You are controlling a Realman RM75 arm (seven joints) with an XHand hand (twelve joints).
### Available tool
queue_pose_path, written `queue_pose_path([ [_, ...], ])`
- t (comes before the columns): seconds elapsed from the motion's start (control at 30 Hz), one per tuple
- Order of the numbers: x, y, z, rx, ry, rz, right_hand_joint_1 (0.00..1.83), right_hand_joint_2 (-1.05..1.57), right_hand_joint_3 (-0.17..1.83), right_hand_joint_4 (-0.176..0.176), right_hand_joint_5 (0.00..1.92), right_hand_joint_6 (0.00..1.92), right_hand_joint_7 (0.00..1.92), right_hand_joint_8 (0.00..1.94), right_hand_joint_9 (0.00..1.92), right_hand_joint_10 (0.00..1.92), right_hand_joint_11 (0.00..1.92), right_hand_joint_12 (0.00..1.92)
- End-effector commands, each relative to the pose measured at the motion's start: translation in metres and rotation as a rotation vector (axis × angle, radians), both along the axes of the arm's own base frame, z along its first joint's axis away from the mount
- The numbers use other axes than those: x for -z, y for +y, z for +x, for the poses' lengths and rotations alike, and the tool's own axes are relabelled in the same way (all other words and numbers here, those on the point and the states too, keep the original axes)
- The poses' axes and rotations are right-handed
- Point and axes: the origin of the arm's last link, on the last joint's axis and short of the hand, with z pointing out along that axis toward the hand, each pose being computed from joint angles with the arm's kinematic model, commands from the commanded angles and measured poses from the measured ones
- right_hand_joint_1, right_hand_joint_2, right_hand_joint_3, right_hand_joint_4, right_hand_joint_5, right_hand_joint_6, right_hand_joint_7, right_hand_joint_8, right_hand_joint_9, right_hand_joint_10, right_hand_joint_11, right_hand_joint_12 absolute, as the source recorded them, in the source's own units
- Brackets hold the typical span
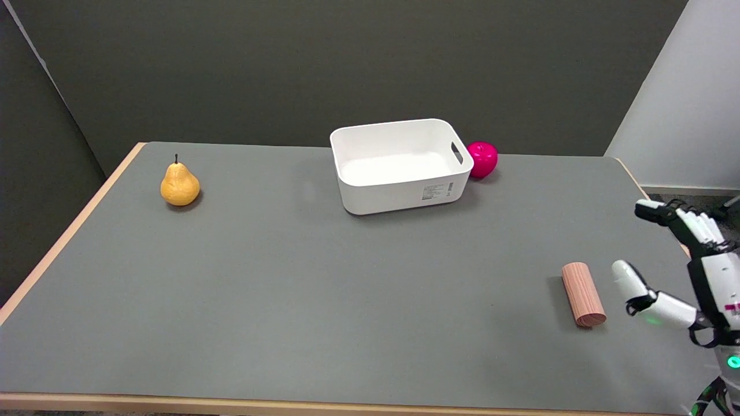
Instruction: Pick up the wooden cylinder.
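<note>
The wooden cylinder (583, 294) lies on its side at the near right of the worktop (289, 300), a short round bar of pale reddish-brown wood with fine lengthwise grain and a flat, darker end face turned toward the near edge. Its long axis runs roughly from far to near, slightly slanted.

The worktop is a matte grey sheet with a light wooden edge strip along its left and near sides.

The right hand (688, 271) stands just to the right of the cylinder, made of glossy white shells over black parts, with a small green light near its base. Its fingers (653, 211) are spread wide apart and hold nothing: the upper ones reach out toward the left above the worktop, while the thumb (627, 280) points toward the cylinder, near it but not touching.

At the far middle sits a white plastic bin (399, 167), rectangular with rounded corners, smooth walls, a handle slot in its right side and a small label on its near wall. A glossy magenta apple (483, 159) rests just beside its right wall. Far to the left stands a yellow-orange pear (180, 184) with a dark stem, upright and well apart from everything else.
</note>
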Motion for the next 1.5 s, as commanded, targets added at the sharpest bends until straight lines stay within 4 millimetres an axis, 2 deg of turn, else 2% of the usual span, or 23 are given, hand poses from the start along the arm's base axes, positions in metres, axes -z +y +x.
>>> queue_pose_path([
  [0.03,0.05,0.002,-0.026,0.09,0.076,-0.024,0.58,0.67,0.82,-0.168,0.27,0.55,0.39,0.6,0.24,0.97,0.13,1.35],
  [0.2,0.055,-0.009,-0.025,0.11,0.038,-0.009,0.59,0.67,0.83,-0.169,0.27,0.55,0.41,0.63,0.26,1.0,0.15,1.36],
  [0.3,0.051,-0.017,-0.022,0.142,0.01,-0.009,0.62,0.67,0.83,-0.173,0.27,0.56,0.48,0.74,0.31,1.07,0.18,1.4],
  [0.47,0.048,-0.029,-0.014,0.199,0.085,-0.021,0.66,0.67,0.84,-0.176,0.28,0.57,0.54,0.85,0.39,1.15,0.25,1.49],
  [0.7,0.034,-0.039,-0.001,0.218,0.139,-0.05,0.67,0.67,0.85,-0.173,0.29,0.59,0.55,0.87,0.42,1.18,0.27,1.52],
  [0.93,0.015,-0.034,-0.008,0.278,0.134,-0.119,0.67,0.67,0.85,-0.165,0.3,0.59,0.53,0.84,0.41,1.17,0.27,1.51],
  [1.1,0.007,-0.022,-0.019,0.333,0.106,-0.163,0.67,0.67,0.85,-0.163,0.3,0.59,0.52,0.83,0.41,1.17,0.26,1.51],
  [1.27,0.009,-0.009,-0.024,0.361,0.093,-0.19,0.66,0.67,0.85,-0.162,0.3,0.59,0.52,0.82,0.4,1.16,0.26,1.51],
  [1.5,0.025,0.0,-0.034,0.405,0.075,-0.174,0.66,0.67,0.85,-0.161,0.3,0.59,0.52,0.82,0.4,1.16,0.26,1.51],
])
